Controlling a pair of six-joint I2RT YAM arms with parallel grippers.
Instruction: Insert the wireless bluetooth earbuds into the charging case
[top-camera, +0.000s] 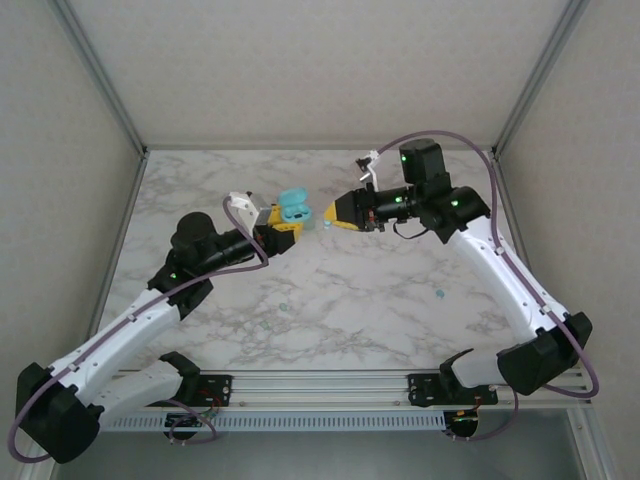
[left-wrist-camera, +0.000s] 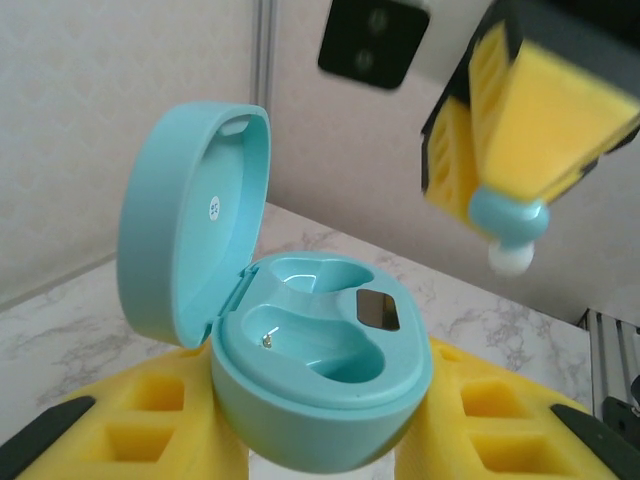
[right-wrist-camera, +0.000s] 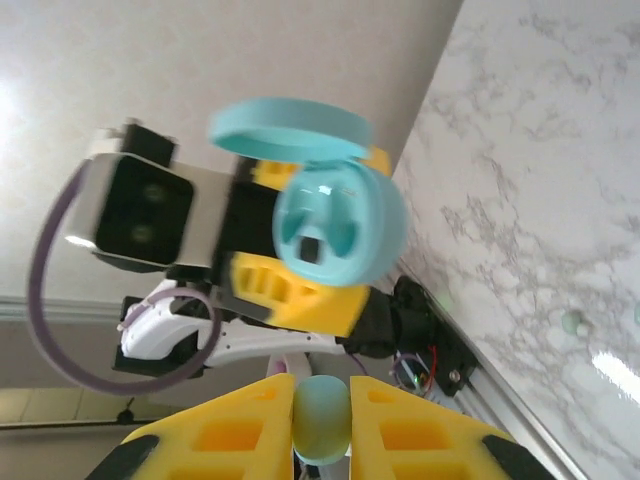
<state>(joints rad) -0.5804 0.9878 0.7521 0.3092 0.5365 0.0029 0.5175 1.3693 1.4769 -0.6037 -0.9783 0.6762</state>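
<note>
Grasping the open teal pebble-shaped plastic charging case (left-wrist-camera: 330, 390) between the yellow left fingers (left-wrist-camera: 150, 420), raised above the white marble worktop (top-camera: 350, 300), lid tilted back. Pinching a tiny teal plastic earbud with white tip (left-wrist-camera: 508, 225) in the clenched right fingers (right-wrist-camera: 230, 430), near the case, apart from it. Reaching toward each other with bent elbows.

Teal charging case (left-wrist-camera: 325, 395) lid open, sockets empty; teal white-tipped earbud (left-wrist-camera: 508, 222) above-right, apart
</note>
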